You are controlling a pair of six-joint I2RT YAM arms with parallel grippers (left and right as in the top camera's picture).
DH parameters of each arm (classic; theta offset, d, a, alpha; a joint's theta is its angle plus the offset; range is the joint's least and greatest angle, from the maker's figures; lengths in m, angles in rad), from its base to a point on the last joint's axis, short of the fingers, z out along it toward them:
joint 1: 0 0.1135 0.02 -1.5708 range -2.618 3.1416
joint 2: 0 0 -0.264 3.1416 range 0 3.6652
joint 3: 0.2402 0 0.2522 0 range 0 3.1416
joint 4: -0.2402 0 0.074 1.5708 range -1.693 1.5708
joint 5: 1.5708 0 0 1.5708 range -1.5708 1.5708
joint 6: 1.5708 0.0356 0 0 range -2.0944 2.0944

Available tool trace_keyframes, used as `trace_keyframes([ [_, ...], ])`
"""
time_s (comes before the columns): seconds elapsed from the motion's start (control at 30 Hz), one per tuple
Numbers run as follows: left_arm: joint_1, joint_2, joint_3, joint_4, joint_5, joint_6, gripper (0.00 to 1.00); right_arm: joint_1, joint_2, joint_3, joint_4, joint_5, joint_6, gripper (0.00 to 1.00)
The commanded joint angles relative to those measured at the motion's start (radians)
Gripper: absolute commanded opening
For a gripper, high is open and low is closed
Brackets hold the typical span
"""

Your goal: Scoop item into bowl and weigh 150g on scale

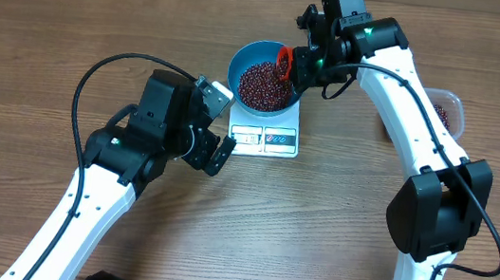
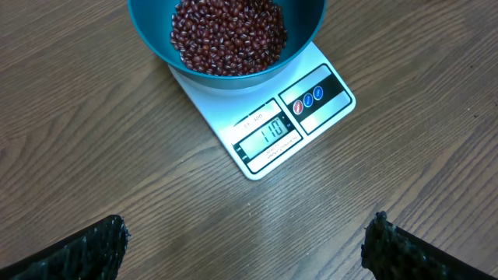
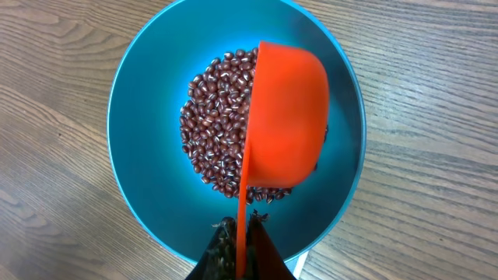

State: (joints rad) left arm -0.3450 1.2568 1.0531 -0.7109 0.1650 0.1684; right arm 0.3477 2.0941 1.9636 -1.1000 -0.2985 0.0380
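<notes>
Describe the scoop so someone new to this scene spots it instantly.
Find the white scale mid-table; a blue bowl of beans sits on it. Tipped sideways over that bowl is the orange scoop, gripped by the right tool. Nothing else here is orange.

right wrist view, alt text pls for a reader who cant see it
An orange scoop, gripped by its handle in the shut right tool, is tipped on its side over a blue bowl partly filled with small red-brown beans. A wooden table shows around the bowl.
</notes>
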Motion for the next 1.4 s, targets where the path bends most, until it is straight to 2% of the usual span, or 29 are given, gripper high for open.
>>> trace_keyframes([
  [0.0,0.004,-0.008,-0.003,0.001,0.011,0.019,1.00,0.007,-0.002,0.035,0.007,0.010,-0.021,0.04],
  [0.23,0.004,-0.008,-0.003,0.001,0.011,0.019,1.00,0.029,-0.002,0.035,0.008,0.027,-0.069,0.04],
  [0.57,0.004,-0.008,-0.003,0.001,0.011,0.019,0.99,0.097,-0.002,0.035,0.011,0.216,-0.069,0.04],
  [1.13,0.004,-0.008,-0.003,0.001,0.011,0.019,1.00,0.037,-0.002,0.035,0.014,0.022,-0.069,0.04],
  [1.37,0.004,-0.008,-0.003,0.001,0.011,0.019,0.99,0.029,-0.002,0.035,0.014,0.020,-0.069,0.04],
])
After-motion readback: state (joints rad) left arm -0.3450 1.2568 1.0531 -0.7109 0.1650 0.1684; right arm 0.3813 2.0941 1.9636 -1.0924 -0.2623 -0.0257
